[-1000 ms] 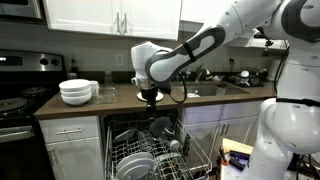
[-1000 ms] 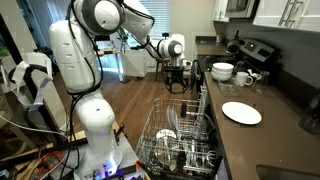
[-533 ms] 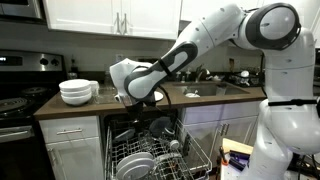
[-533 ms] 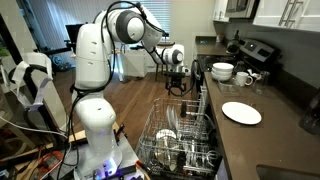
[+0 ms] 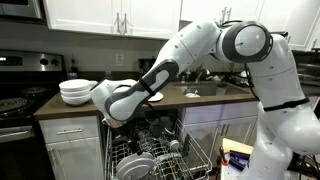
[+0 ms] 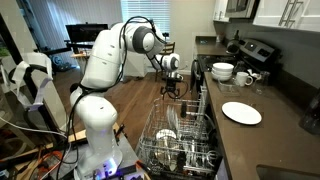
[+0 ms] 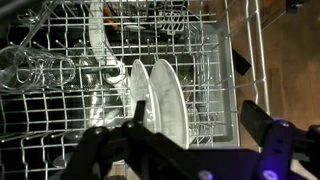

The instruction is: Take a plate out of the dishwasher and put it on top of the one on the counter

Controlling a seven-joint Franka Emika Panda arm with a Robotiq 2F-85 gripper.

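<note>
Claw (image 7: 195,112) is hovering, spread apart, at frame bottom; probably best straddling centre plate (image 7: 172,95) rim squarely before pinching.

In an exterior view you face the counter (image 5: 225,97) squarely from mid-range, the pulled-out dishwasher rack (image 5: 150,160) at 6 o'clock, the stove (image 5: 15,100) at 9 o'clock. In an exterior view you look along the counter (image 6: 265,145) from farther back, rack (image 6: 180,135) at 6 o'clock, stove (image 6: 262,50) at 1 o'clock. Both exterior views share rack, stove and stacked bowls (image 5: 77,91). Your wrist view stares straight down into the rack (image 7: 160,70), very close.
</note>
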